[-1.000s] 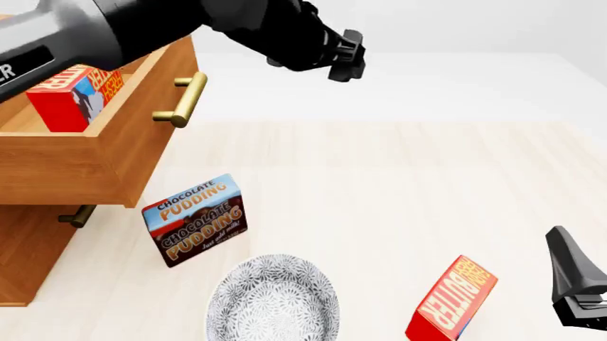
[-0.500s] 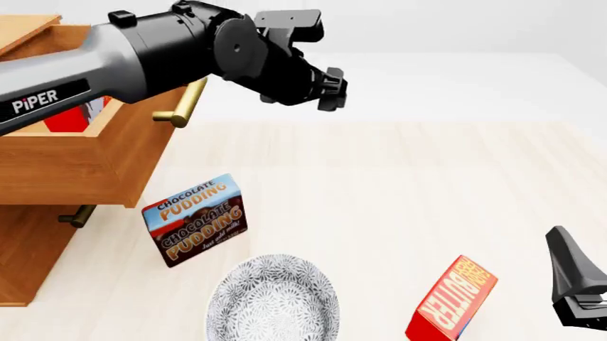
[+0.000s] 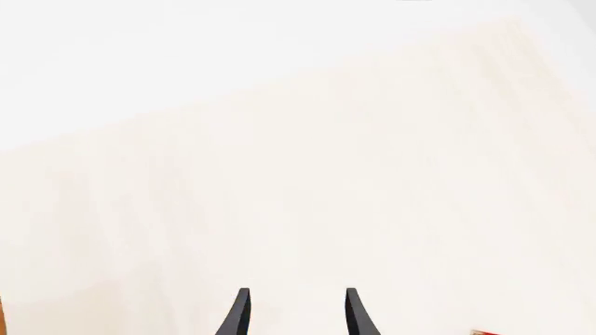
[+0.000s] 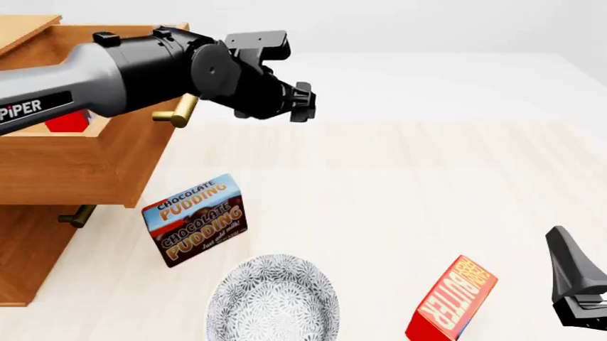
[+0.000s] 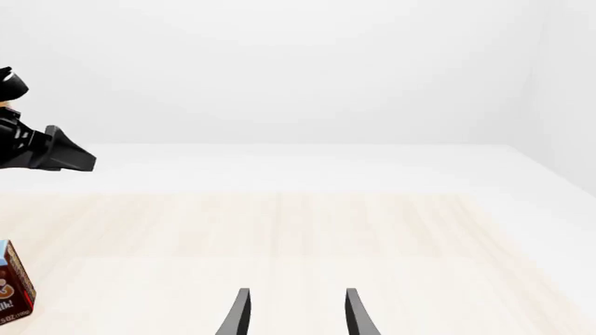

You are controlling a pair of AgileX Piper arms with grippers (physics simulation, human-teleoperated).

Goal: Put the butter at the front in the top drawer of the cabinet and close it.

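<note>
The cabinet (image 4: 38, 234) stands at the left with its top drawer (image 4: 95, 160) pulled open. A red butter carton (image 4: 67, 122) sits inside the drawer, mostly hidden behind my left arm. The other butter carton (image 4: 453, 298) stands on the table at the front right, and its corner shows in the left wrist view (image 3: 482, 332). My left gripper (image 4: 303, 103) is open and empty in the air, just right of the drawer's brass handle (image 4: 176, 111). Its fingers (image 3: 242, 314) are apart over bare table. My right gripper (image 4: 573, 280) is open and empty at the front right, beside that carton.
A chocolate pudding box (image 4: 195, 219) stands in front of the cabinet and also shows in the right wrist view (image 5: 11, 289). A patterned grey bowl (image 4: 273, 298) sits at the front. The lower drawer's handle (image 4: 76, 215) is below the open drawer.
My left arm has swung down and to the left, through the air toward the drawer's handle, and now covers most of the butter in the drawer. The right arm has not moved.
</note>
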